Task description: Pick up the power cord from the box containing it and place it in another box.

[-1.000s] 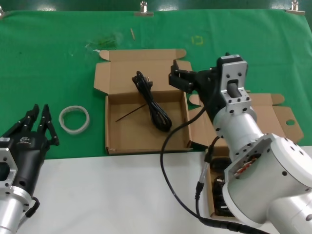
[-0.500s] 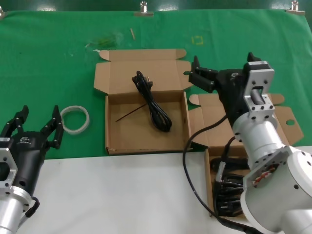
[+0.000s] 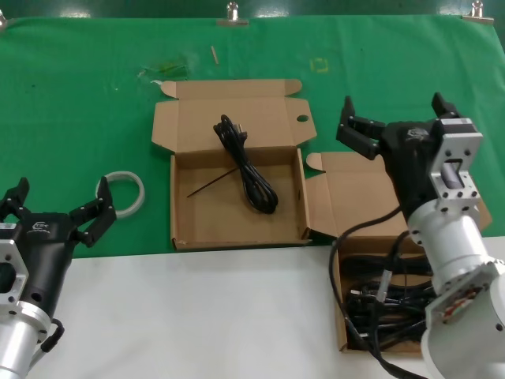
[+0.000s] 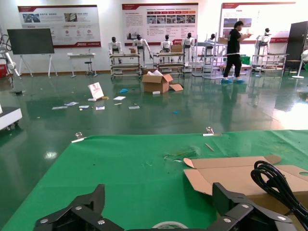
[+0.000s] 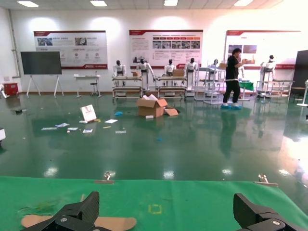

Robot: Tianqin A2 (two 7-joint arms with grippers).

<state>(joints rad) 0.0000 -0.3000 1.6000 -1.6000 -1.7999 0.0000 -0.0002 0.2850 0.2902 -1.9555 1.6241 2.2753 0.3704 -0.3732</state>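
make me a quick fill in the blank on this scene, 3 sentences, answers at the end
1. The power cord lies inside the ____ of the two cardboard boxes in the head view.
2. The white ring rests on the ____ cloth.
3. Both the left gripper and the right gripper have their fingers ____.

Missing words: left; green; open

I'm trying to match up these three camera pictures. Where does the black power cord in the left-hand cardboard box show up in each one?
Head view: the power cord lies diagonally in the open left box.
Left wrist view: its looped end shows at the right edge, over the box flap.
Right wrist view: not in it.
Shared landmark: that box's raised flap lid.
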